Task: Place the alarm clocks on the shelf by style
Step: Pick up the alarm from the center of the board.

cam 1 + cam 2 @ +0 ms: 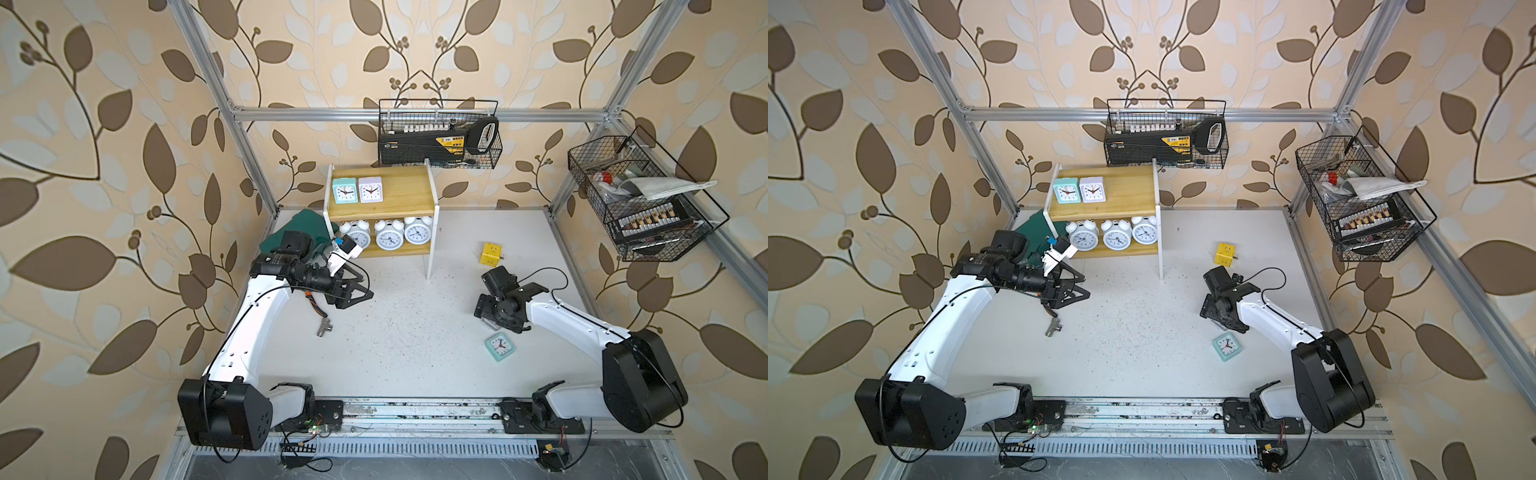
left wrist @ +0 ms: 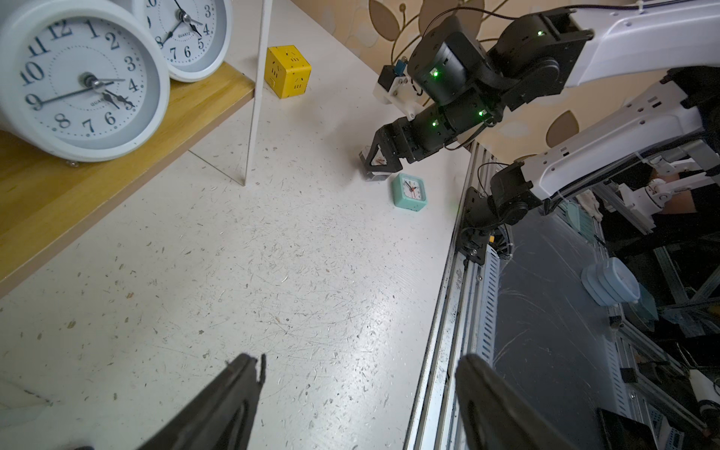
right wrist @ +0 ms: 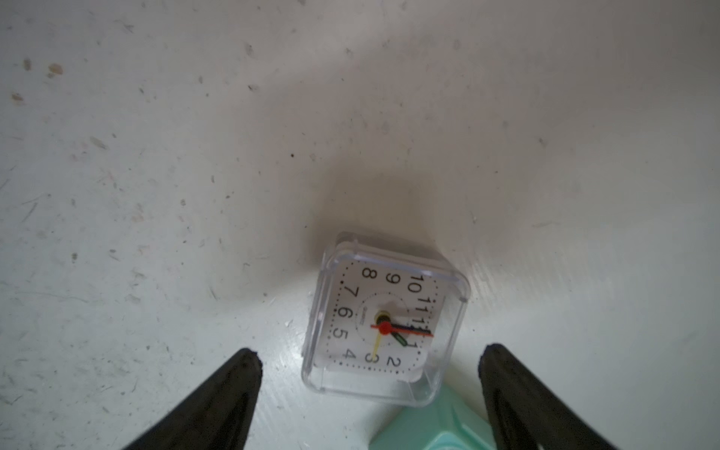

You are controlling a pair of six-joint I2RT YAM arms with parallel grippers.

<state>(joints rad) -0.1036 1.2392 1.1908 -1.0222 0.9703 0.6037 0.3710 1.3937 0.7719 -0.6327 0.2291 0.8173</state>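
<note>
The shelf [image 1: 403, 191] stands at the back. Its top board holds a mint-green square clock [image 1: 344, 192] and a pale lilac one [image 1: 370, 190]. Three round white twin-bell clocks [image 1: 389, 237] fill the lower board. Another mint-green clock [image 1: 500, 347] lies face up on the table. Touching it lies a clear greyish square clock [image 3: 383, 319]. My right gripper [image 3: 372, 354] points down over that clock, open, with a finger on each side and a gap at both. My left gripper [image 1: 357, 291] hovers open and empty in front of the shelf's left end.
A yellow cube [image 1: 490, 254] sits right of the shelf. A small metal fitting [image 1: 324, 329] lies below the left gripper. A teal case [image 1: 305, 232] lies behind the left arm. Black wire baskets [image 1: 440, 137] [image 1: 640, 199] hang on the back and right frame.
</note>
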